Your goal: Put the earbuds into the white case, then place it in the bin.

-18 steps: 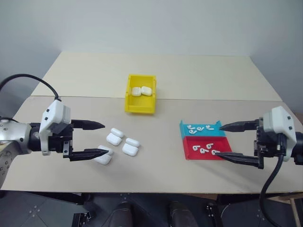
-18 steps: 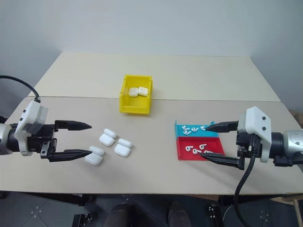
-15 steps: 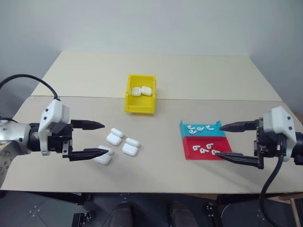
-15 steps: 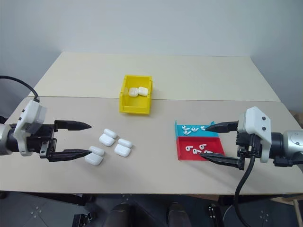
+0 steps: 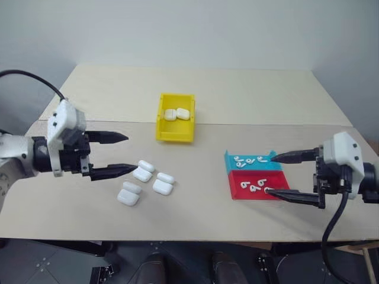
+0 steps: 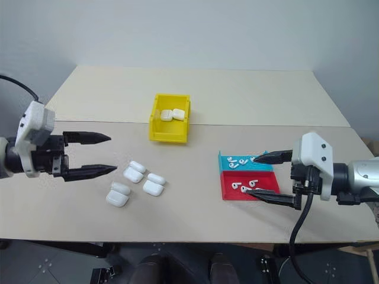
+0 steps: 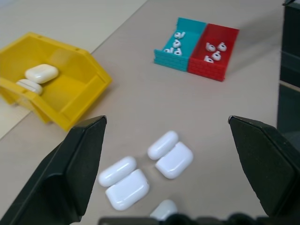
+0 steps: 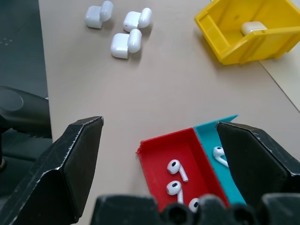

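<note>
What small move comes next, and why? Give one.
Probably lower the left gripper onto the nearest open white case. Its fingers stand wide apart above the table, beside the three cases and holding nothing, and a case must be steadied before any earbuds from the red tray can go in. The right gripper hangs open over the trays.

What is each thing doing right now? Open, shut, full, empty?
Left gripper: open, holding nothing.
Right gripper: open, holding nothing.
Cases on the table: lids open, three of them.
Bin: holds two cases.
Blue tray: has earbuds in it.
Red tray: has earbuds in it.
</note>
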Controlling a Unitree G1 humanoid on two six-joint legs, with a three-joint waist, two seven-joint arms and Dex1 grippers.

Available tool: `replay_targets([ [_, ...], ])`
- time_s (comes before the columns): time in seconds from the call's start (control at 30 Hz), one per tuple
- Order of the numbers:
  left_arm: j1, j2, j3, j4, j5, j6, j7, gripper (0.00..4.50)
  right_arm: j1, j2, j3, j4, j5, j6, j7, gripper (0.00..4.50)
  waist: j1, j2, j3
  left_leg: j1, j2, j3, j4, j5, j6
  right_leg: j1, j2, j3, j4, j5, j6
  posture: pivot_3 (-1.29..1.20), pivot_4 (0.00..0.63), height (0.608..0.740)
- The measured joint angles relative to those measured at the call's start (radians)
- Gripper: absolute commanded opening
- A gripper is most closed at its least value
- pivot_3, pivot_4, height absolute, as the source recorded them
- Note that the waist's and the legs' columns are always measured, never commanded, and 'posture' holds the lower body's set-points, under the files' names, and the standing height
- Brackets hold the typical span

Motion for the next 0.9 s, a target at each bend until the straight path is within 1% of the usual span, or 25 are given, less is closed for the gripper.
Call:
replay_targets([
  [0.1, -0.039, 0.073, -0.03, 0.001, -0.036, 0.107, 0.005, 4.5, 0.0, 0.0, 0.0, -0.002, 0.0, 0.0, 0.0, 4.45, 0.0, 0.0, 0.0, -0.001, 0.0, 0.0, 0.0, 0.0, 0.0, -0.001, 0.0, 0.0, 0.0, 0.0, 0.0, 0.0, 0.15, 0.74],
  [0.17, -0.109, 0.159, -0.096, 0.006, -0.055, 0.226, 0.012, 4.5, 0.015, 0.003, -0.002, -0.009, 0.0, 0.0, -0.004, 4.45, 0.0, -0.001, 0.0, -0.001, 0.0, 0.0, 0.0, 0.0, 0.0, -0.001, 0.0, 0.0, 0.0, 0.0, 0.0, 0.0, 0.15, 0.74],
  [0.23, -0.181, 0.201, -0.149, 0.008, -0.076, 0.33, 0.024, 4.5, 0.024, 0.019, 0.0, -0.02, 0.001, 0.001, -0.014, 4.45, 0.001, -0.001, 0.0, -0.001, 0.0, 0.0, 0.0, 0.0, 0.0, -0.001, 0.0, 0.0, 0.0, 0.0, 0.001, 0.0, 0.15, 0.74],
  [0.33, -0.215, 0.19, -0.188, -0.007, -0.093, 0.404, 0.061, 4.5, 0.036, 0.034, 0.0, -0.032, 0.002, 0.002, -0.027, 4.45, 0.002, 0.0, 0.0, -0.001, 0.0, 0.0, 0.0, 0.0, 0.0, -0.001, 0.0, 0.0, 0.001, 0.0, 0.001, 0.0, 0.15, 0.74],
  [0.37, -0.249, 0.187, -0.231, -0.015, -0.101, 0.47, 0.082, 4.5, 0.036, 0.041, 0.003, -0.036, 0.002, 0.002, -0.036, 4.45, 0.002, -0.001, 0.0, -0.001, 0.0, 0.0, 0.0, 0.0, 0.0, -0.001, 0.0, 0.0, 0.001, 0.0, 0.001, 0.0, 0.15, 0.74],
  [0.43, -0.271, 0.173, -0.261, -0.032, -0.122, 0.56, 0.118, 4.5, 0.036, 0.052, 0.006, -0.047, 0.003, 0.003, -0.049, 4.45, 0.002, -0.001, 0.0, -0.001, -0.001, 0.0, 0.0, 0.0, 0.0, 0.0, 0.0, 0.0, 0.001, 0.0, 0.001, 0.0, 0.15, 0.74],
  [0.53, -0.274, 0.117, -0.264, -0.078, -0.157, 0.669, 0.185, 4.5, 0.042, 0.072, 0.014, -0.059, 0.009, 0.004, -0.069, 4.45, 0.001, -0.001, 0.0, -0.002, -0.001, -0.001, 0.0, 0.0, 0.0, -0.001, 0.0, 0.0, 0.0, 0.0, 0.001, 0.0, 0.15, 0.74],
  [0.6, -0.264, 0.107, -0.261, -0.109, -0.172, 0.702, 0.212, 4.5, 0.055, 0.078, 0.015, -0.067, 0.013, 0.004, -0.078, 4.45, 0.0, -0.001, 0.0, -0.002, -0.001, -0.001, 0.0, 0.0, 0.0, -0.001, 0.0, 0.0, 0.0, 0.0, 0.001, 0.0, 0.15, 0.74],
  [0.7, -0.268, 0.08, -0.232, -0.094, -0.198, 0.77, 0.278, 4.5, 0.063, 0.08, 0.018, -0.074, 0.02, 0.005, -0.088, 4.45, 0.0, -0.001, 0.0, -0.001, -0.001, -0.001, 0.0, 0.0, 0.0, -0.001, 0.0, 0.0, 0.001, 0.0, 0.0, 0.0, 0.15, 0.74],
  [0.73, -0.271, 0.085, -0.234, -0.082, -0.214, 0.783, 0.302, 4.5, 0.065, 0.08, 0.018, -0.075, 0.021, 0.005, -0.089, 4.45, 0.0, -0.001, 0.0, 0.0, -0.001, -0.001, 0.0, 0.0, 0.0, 0.0, 0.0, 0.0, 0.001, 0.0, 0.0, 0.0, 0.15, 0.74],
  [0.8, -0.274, 0.123, -0.264, -0.073, -0.247, 0.795, 0.374, 4.5, 0.069, 0.082, 0.019, -0.076, 0.025, 0.005, -0.095, 4.45, 0.0, -0.001, 0.0, -0.001, -0.001, -0.001, 0.001, 0.0, 0.0, 0.0, 0.0, 0.0, 0.001, 0.0, 0.0, 0.0, 0.15, 0.74],
  [0.9, -0.283, 0.156, -0.295, -0.1, -0.279, 0.796, 0.462, 4.5, 0.07, 0.085, 0.023, -0.079, 0.032, 0.005, -0.1, 4.45, 0.001, -0.001, 0.0, -0.001, -0.001, -0.001, 0.0, 0.0, 0.0, 0.0, 0.0, 0.0, 0.0, 0.0, 0.0, 0.0, 0.15, 0.74],
])
